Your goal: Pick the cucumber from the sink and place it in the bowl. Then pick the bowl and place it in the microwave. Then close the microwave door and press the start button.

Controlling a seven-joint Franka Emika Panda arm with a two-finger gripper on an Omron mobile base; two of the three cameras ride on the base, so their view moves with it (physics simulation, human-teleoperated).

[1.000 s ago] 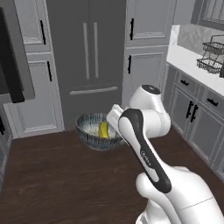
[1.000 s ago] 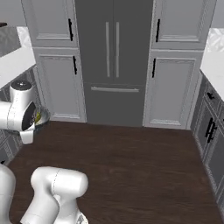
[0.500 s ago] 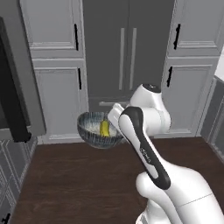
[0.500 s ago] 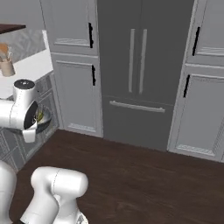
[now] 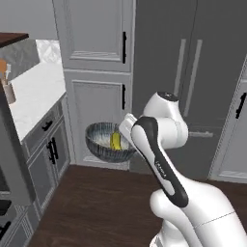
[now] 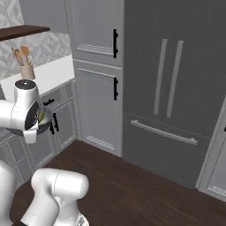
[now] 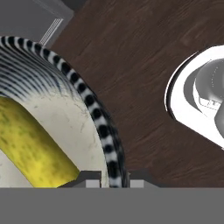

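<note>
Hand view: I am looking down along the tool (image 7: 113, 180), and its two tips are pinching the striped rim of the bowl (image 7: 94, 103), one tip inside the rim and one outside, so it is clamped on the bowl. The cucumber (image 7: 30, 144) is lying in the pale inside of the bowl, at the lower left of the frame, with dark wood floor (image 7: 144, 65) showing beyond the rim. In the left base view I am seeing the bowl (image 5: 103, 144) held in the air at centre left, the yellow cucumber (image 5: 115, 141) resting inside it, in front of a grey lower cabinet door (image 5: 96, 116). In the right base view the bowl (image 6: 42, 125) is peeking out behind the arm at the left edge, near the white bench (image 6: 44, 75).
</note>
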